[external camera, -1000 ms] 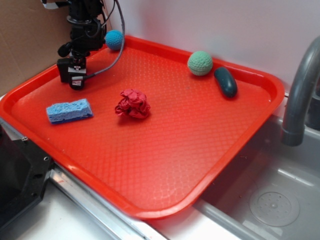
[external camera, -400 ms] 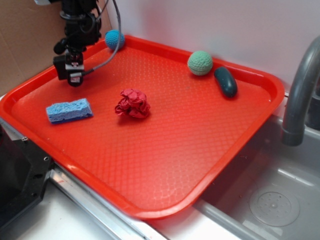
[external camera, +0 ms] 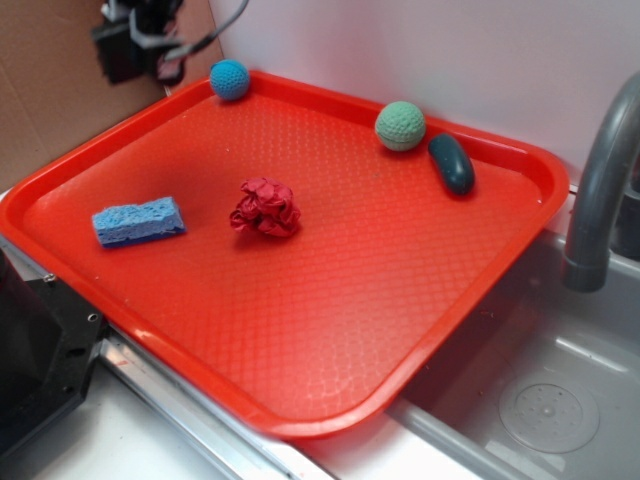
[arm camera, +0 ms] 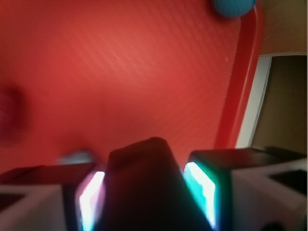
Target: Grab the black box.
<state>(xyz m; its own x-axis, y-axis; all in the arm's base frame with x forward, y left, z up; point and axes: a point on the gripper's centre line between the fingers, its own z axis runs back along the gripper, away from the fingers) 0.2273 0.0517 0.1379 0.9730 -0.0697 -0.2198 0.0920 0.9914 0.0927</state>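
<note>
Tray (external camera: pixel 520 160) holds sponge (external camera: pixel 138 220), red wad (external camera: pixel 266 208), two balls (external camera: pixel 400 126).

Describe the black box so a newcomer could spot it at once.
Start at the red tray and look off its far left corner, up by the cardboard. The black box hangs there, pinched in the tool. Unlike the round blue ball nearby, it is dark, flat-faced and off the tray.
</note>
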